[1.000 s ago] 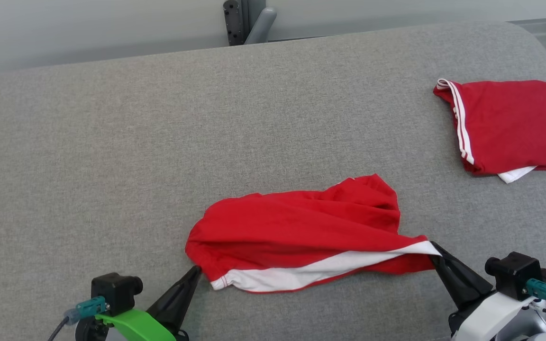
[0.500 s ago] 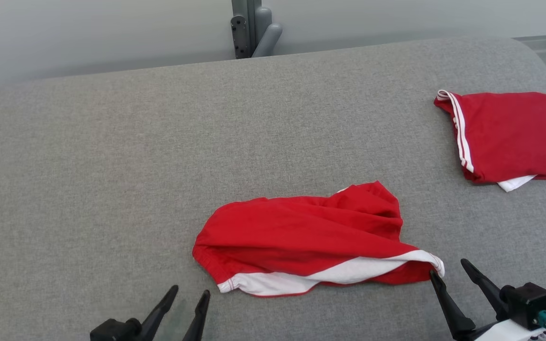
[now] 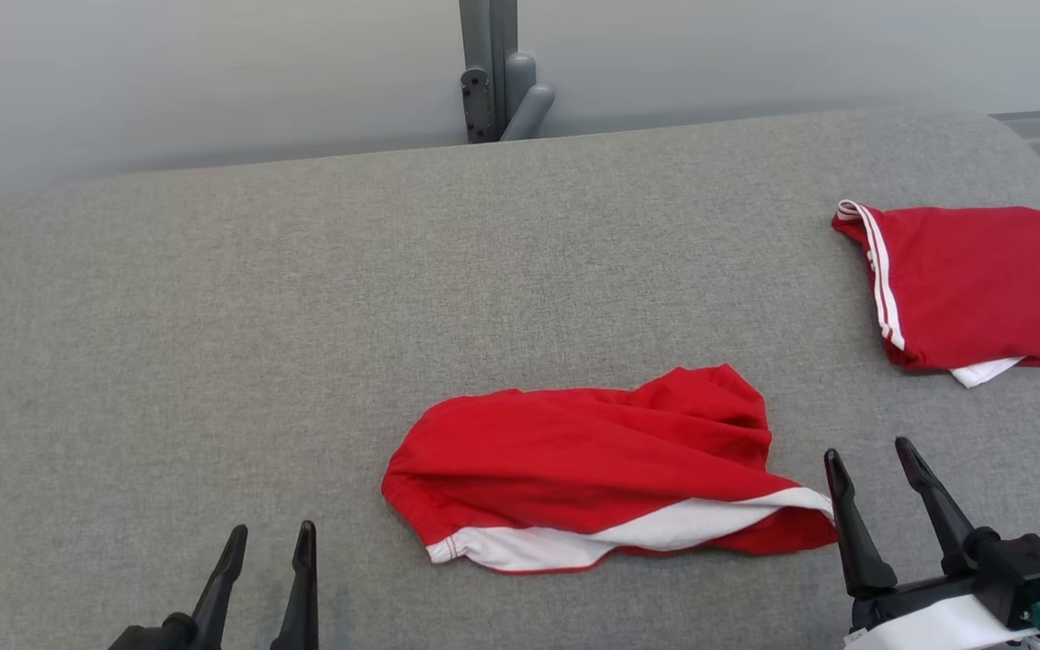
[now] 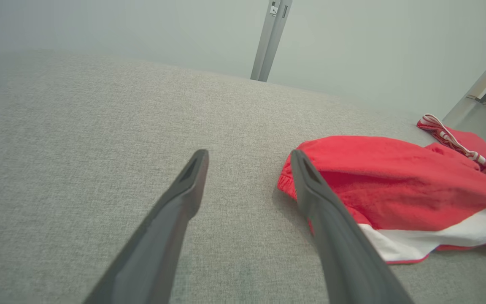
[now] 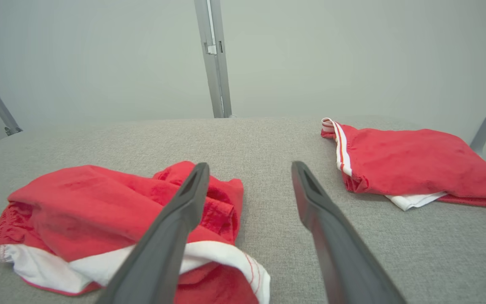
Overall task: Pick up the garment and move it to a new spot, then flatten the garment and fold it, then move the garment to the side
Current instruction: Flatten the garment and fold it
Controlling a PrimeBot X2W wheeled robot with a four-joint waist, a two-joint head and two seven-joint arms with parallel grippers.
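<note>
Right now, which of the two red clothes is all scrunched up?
The middle garment, nearest the robot: it is bunched and wrinkled, white band showing. The folded garment at the far right lies flat and neat.

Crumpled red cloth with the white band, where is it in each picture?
Head view: the crumpled red cloth garment with the white band lies low in the middle.
Left wrist view: the garment is on the right side.
Right wrist view: the garment is at the lower left.
Shared landmark: the grey metal post stands at the top of every view, beyond the garment.
</note>
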